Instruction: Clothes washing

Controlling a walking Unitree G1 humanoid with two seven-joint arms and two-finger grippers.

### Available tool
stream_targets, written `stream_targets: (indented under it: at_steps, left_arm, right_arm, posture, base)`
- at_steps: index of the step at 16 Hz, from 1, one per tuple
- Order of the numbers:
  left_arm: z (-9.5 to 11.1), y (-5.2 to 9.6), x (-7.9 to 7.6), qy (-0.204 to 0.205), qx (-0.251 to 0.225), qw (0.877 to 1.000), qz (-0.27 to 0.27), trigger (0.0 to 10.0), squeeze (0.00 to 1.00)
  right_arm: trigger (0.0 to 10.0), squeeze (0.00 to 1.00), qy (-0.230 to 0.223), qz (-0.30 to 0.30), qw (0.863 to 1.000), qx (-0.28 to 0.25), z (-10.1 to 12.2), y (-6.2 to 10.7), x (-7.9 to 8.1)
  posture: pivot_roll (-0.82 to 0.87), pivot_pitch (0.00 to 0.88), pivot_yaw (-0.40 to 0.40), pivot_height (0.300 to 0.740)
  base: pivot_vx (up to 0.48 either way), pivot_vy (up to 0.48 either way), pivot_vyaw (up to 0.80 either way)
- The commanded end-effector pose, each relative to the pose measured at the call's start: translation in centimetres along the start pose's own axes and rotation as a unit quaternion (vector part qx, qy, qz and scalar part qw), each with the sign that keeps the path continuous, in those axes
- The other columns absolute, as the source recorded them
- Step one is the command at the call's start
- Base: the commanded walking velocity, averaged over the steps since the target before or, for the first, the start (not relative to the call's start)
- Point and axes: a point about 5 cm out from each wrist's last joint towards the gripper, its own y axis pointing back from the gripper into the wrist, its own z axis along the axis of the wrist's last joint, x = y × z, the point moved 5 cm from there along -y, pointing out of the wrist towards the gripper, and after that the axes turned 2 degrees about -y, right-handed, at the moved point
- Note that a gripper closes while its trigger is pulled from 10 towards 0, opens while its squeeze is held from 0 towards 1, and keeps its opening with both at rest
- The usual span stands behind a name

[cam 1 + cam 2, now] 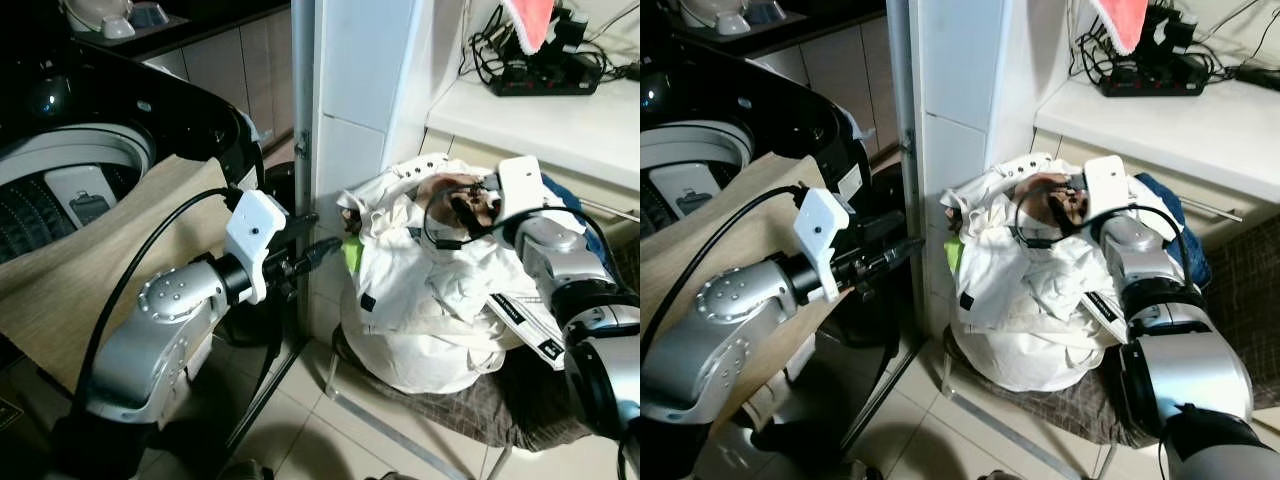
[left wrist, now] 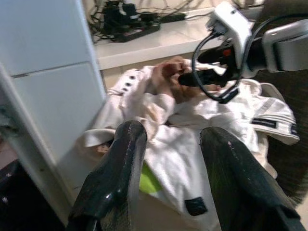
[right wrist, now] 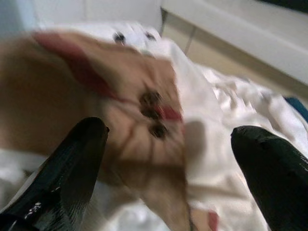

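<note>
Far left: a top-loading washing machine with its black lid raised and a beige cloth draped over its front edge. Beside it, the left pincer is held out level in front of a white pillar, its two black fingers spread apart and empty, pointing toward the laundry. Centre: a heap of white clothes fills a basket that stands on a low metal-framed seat covered with a dark brown cloth, just right of the pillar; a bit of green fabric shows at the heap's left edge. On top of the heap lies a tan garment with red markings. Right: the right pincer reaches down onto the top of the heap, its fingers wide apart on either side of the tan garment, not closed on it. Upper right: a white tabletop carries a black power strip with tangled cables.
</note>
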Motion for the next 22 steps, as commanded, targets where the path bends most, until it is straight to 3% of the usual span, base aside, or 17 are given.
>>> stream_targets:
  at_steps: [1,3,4,5,6,7,15,22]
  left_arm:
    - [0.0,0.1,-0.8,0.002,0.007,1.000,-0.020,10.0,0.00]
    - [0.5,0.0,-0.5,0.005,0.001,1.000,-0.007,10.0,0.00]
    - [1.0,-0.2,-0.4,0.009,-0.007,1.000,-0.006,10.0,0.00]
    - [1.2,-0.2,-0.5,0.008,-0.007,1.000,-0.011,10.0,0.00]
    - [1.2,-0.3,-0.6,0.009,-0.006,1.000,-0.018,10.0,0.00]
    - [1.2,-0.3,-1.0,0.013,-0.006,0.999,-0.029,10.0,0.00]
    - [0.7,0.2,-2.9,0.031,0.007,0.997,-0.069,10.0,0.00]
    - [0.8,-0.1,-2.7,0.033,0.005,0.998,-0.057,10.0,0.00]
  right_arm:
    - [10.0,0.00,-0.001,-0.005,0.999,0.032,-1.4,0.2,-0.5]
    - [10.0,0.00,0.016,0.012,0.997,0.074,-3.5,0.4,0.0]
    - [10.0,0.00,0.002,0.012,0.997,0.073,-3.6,0.4,0.0]
    - [9.0,0.00,-0.004,0.018,0.998,0.068,-3.5,0.4,0.3]
    - [2.3,0.00,-0.003,0.025,0.998,0.060,-3.3,0.3,0.5]
    - [0.0,0.00,-0.008,0.023,0.998,0.053,-3.1,0.3,0.5]
    - [0.0,0.00,0.011,0.033,0.998,0.055,-3.3,0.3,0.8]
    - [0.0,0.00,0.001,0.016,0.999,0.046,-2.9,0.4,0.1]
  posture:
    - [0.03,0.054,0.026,0.740]
    - [0.04,0.055,0.028,0.740]
    - [0.04,0.054,0.029,0.740]
    - [0.03,0.053,0.028,0.740]
    - [0.03,0.052,0.029,0.740]
    - [0.03,0.053,0.028,0.740]
    - [0.04,0.037,0.009,0.740]
    - [0.03,0.028,-0.001,0.740]
  base:
    - [0.000,0.000,0.00]
    - [0.000,0.000,0.00]
    - [0.000,0.000,0.00]
    - [0.000,0.000,0.00]
    - [0.000,0.000,0.00]
    - [0.000,0.000,0.00]
    - [0.000,0.000,0.00]
    - [0.000,0.000,0.00]
